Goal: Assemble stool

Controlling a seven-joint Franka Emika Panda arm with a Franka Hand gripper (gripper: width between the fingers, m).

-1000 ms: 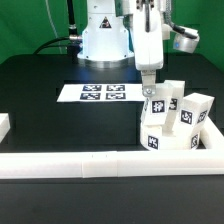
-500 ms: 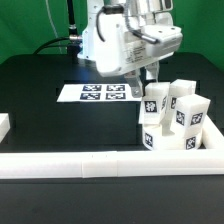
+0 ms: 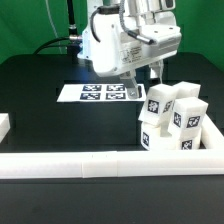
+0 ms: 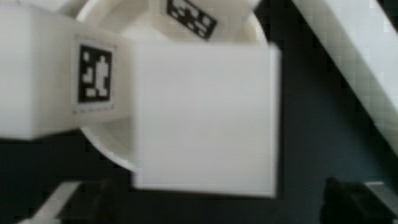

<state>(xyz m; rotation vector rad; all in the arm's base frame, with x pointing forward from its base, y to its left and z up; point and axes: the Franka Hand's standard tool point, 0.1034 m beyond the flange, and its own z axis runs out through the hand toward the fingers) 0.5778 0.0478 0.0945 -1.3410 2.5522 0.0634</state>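
The tool (image 3: 147,84) hangs tilted over a cluster of white stool parts by the exterior view's right. The parts sit on the black surface (image 3: 40,100), in the corner made by the long white rail (image 3: 70,163). In the wrist view, one plain-faced leg (image 4: 205,115) fills the middle between the fingers (image 4: 59,203), which stand wide on either side of it with dark gaps showing. I cannot tell whether they actually grip it. A second leg (image 4: 54,80) with a black-and-white tag stands just beside it, and the curved white rim of the seat (image 4: 103,147) shows behind them. The marker board (image 3: 98,93) lies flat near the robot's base.
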